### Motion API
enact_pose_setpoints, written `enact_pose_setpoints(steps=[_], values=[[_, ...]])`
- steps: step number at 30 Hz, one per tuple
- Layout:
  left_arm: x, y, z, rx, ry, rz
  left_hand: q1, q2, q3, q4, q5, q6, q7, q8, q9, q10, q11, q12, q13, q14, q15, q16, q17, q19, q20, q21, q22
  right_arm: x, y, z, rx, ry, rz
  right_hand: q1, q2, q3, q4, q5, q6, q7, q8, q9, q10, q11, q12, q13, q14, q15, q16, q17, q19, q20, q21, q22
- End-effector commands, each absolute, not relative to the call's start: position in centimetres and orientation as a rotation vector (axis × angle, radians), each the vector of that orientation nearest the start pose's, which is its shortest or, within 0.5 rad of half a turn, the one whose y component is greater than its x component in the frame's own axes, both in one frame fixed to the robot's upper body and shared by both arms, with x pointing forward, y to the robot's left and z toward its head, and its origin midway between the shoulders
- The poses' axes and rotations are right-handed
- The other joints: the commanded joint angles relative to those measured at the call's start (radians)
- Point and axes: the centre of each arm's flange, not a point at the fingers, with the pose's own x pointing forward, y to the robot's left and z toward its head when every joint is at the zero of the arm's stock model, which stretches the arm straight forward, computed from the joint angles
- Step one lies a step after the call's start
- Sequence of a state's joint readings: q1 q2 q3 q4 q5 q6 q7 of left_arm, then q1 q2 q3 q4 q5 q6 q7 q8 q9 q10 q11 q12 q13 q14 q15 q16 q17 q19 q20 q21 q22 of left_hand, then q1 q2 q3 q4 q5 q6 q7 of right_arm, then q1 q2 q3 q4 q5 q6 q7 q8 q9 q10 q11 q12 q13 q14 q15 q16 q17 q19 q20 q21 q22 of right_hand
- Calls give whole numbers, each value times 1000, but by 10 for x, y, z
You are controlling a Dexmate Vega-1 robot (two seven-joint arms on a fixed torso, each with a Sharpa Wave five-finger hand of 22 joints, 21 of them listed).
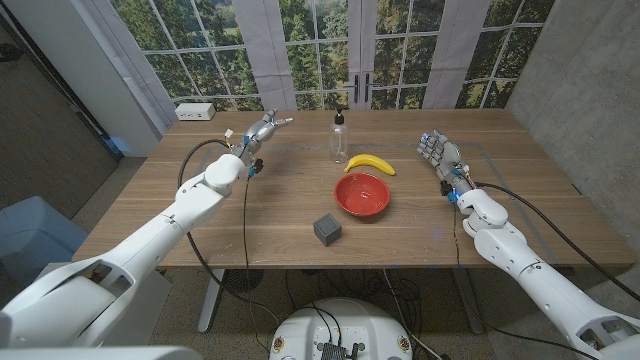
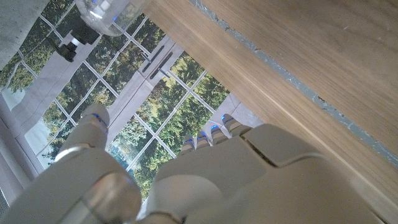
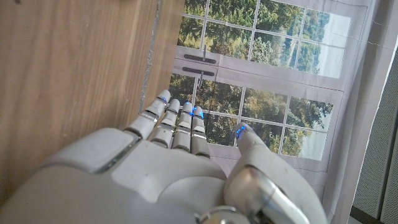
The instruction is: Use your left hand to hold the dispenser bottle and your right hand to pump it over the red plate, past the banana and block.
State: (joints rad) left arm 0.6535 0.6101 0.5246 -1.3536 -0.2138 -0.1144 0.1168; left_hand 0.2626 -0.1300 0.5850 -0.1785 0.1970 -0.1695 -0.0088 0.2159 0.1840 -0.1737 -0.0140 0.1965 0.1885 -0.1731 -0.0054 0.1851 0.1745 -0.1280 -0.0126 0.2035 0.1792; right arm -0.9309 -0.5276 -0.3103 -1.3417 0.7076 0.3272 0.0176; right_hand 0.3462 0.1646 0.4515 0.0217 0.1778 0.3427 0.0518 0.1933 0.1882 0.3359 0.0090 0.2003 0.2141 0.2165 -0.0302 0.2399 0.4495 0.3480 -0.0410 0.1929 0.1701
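Windows backed the wooden table (image 1: 250,220) in the head view; the dispenser bottle (image 1: 340,137) stood just behind the banana (image 1: 371,163) and red plate (image 1: 362,194), the block (image 1: 327,229) nearer. Both the left hand (image 1: 262,130) and right hand (image 1: 437,152) held nothing, well apart from the bottle.

Left wrist view: the left hand's fingers (image 2: 93,121) were apart, the bottle (image 2: 112,12) beyond them.

Right wrist view: the right hand (image 3: 180,168) was empty, fingers (image 3: 177,121) extended side by side.

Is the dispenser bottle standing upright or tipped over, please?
Upright. In the head view the dispenser bottle stands on the table with its black pump on top, behind the banana; neither hand touches it.
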Motion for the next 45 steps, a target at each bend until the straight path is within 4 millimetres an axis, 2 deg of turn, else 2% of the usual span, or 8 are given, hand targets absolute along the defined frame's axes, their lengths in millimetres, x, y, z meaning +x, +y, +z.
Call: enact_pose_setpoints(steps=[1,18,24,45], values=[[667,261,53,589,-622,-144,16,-2,-4,2,7,-214,8,11,2,-181,-4,10,5,-100,-6,8,4,12,2,6,4,631,-308,-51,115,-606,170,-8,2,1,-9,1,6,5,6,2,6,1,7,0,2,4,-6,-2,7,5,4,2],[677,233,63,658,-634,-246,39,-10,-12,2,9,-196,8,19,2,-160,-8,14,5,-72,-11,13,3,32,4,10,3,625,-304,-44,92,-623,191,-9,5,1,-18,2,9,4,7,2,8,0,7,-1,4,5,-6,-7,7,7,4,3],[683,224,65,679,-633,-281,46,-12,-15,2,9,-195,7,20,2,-157,-8,14,4,-69,-11,12,3,28,15,7,3,624,-304,-43,87,-621,187,-9,7,1,-20,3,10,3,7,2,8,0,7,-1,3,4,-6,-8,7,7,4,3],[701,194,68,719,-632,-382,67,-16,-23,4,10,-179,1,26,1,-136,-10,18,4,-61,-10,9,3,34,20,7,3,620,-303,-41,77,-628,188,-12,9,1,-28,3,14,5,8,2,12,-2,7,-1,3,3,-6,-12,8,7,4,3]])
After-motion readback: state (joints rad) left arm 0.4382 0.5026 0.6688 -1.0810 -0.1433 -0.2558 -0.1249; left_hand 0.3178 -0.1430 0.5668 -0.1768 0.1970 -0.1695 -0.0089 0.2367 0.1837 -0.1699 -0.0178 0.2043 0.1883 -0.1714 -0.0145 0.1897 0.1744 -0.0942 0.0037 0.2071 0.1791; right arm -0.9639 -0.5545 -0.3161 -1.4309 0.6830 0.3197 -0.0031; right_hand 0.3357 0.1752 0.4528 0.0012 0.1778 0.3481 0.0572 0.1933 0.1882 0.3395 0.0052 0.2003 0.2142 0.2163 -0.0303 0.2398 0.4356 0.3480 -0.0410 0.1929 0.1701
